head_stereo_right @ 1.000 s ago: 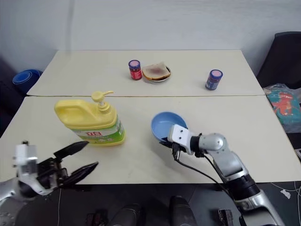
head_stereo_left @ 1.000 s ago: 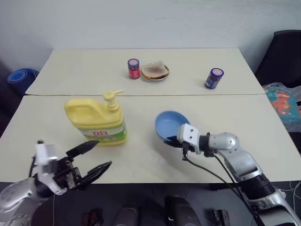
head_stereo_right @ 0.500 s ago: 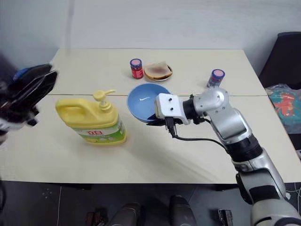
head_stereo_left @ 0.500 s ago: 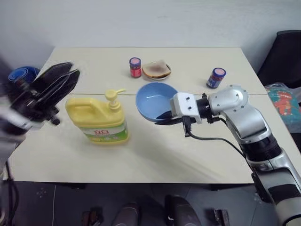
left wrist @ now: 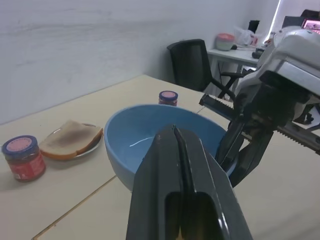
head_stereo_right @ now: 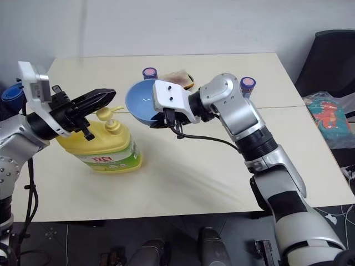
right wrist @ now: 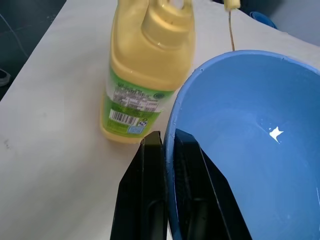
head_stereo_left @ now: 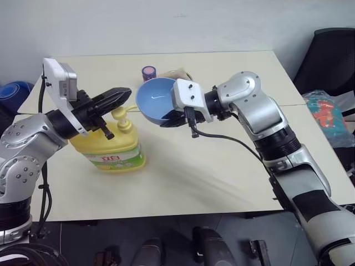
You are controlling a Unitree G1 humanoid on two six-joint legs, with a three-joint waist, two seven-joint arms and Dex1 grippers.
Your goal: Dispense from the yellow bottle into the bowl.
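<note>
The left arm is reaching in from the left with its claw (head_stereo_left: 123, 94) raised, fingers pressed together and pointing roughly level toward the right. The right arm is bending across from the right, its claw (right wrist: 167, 150) aiming left and slightly downward, clamping the rim of the bowl (head_stereo_left: 153, 100) between its fingers.

Red jar (left wrist: 22, 158), toast on plate (left wrist: 69, 139), blue-lidded jar (left wrist: 168, 97), black chair (left wrist: 192, 61)

Cream table (head_stereo_left: 222, 183) against pale wall (head_stereo_left: 166, 25); black chair (head_stereo_left: 327, 61) beside; dark floor (head_stereo_left: 83, 244).
</note>
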